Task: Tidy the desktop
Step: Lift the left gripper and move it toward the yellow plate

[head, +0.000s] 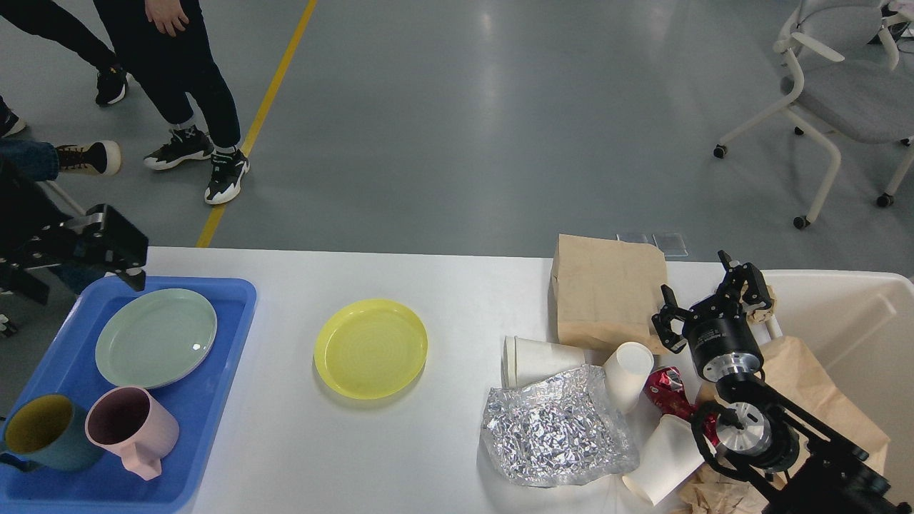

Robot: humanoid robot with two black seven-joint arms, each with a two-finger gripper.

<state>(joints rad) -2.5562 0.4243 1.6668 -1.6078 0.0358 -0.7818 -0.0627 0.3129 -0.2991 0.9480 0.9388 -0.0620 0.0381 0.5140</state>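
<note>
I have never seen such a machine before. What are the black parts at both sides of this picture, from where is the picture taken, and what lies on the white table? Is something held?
The picture is taken from the robot's own head, looking down at the desktop. The black parts are its two arms. The right gripper has its jaws open and holds nothing; it is near the cream bin. The left gripper is over the far corner of the blue tray; it is open too.

In the tray: a green plate, a pink mug and a dark teal mug. On the table: a yellow plate, a paper bag, crumpled foil, white paper cups and a crushed red can.
</note>
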